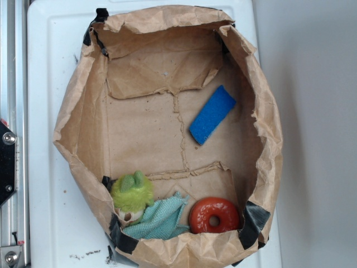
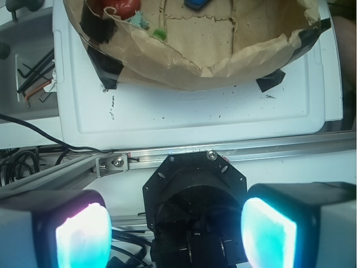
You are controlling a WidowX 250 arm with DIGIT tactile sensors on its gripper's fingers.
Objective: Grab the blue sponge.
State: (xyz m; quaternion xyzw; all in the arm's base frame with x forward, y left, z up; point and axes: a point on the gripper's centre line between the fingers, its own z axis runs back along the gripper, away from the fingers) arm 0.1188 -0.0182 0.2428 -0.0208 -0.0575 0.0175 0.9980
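Glowing pads [image 2: 83,237] fill the bottom of the wrist view, one at each corner, and they stand wide apart with nothing between them, so the gripper [image 2: 175,234] is fully spread and empty. Beyond it sit the arm's black base [image 2: 195,195], a metal rail [image 2: 167,159], then the white tray [image 2: 195,111], and only at the top edge does the paper bag [image 2: 223,61] come in. So the claw is well back from the work, outside the bag altogether. Nothing of the grab looks done yet: the whole approach, the descent and the close are all left, by my reading. Over to the exterior view, where the sponge [image 1: 212,114] lies flat on the bag's floor, upper right, angled on a diagonal, near the right wall and well apart from everything else. Along the bottom edge of the bag sit a green toy [image 1: 133,192], a teal cloth [image 1: 160,218] and a red ring [image 1: 214,215], clustered together. That view shows no arm at all. The wrist camera, meanwhile, catches just a sliver of blue [image 2: 196,3] at its top edge, plus a bit of the ring [image 2: 118,6], and cables [image 2: 33,78] off to the side that the overhead shot misses.
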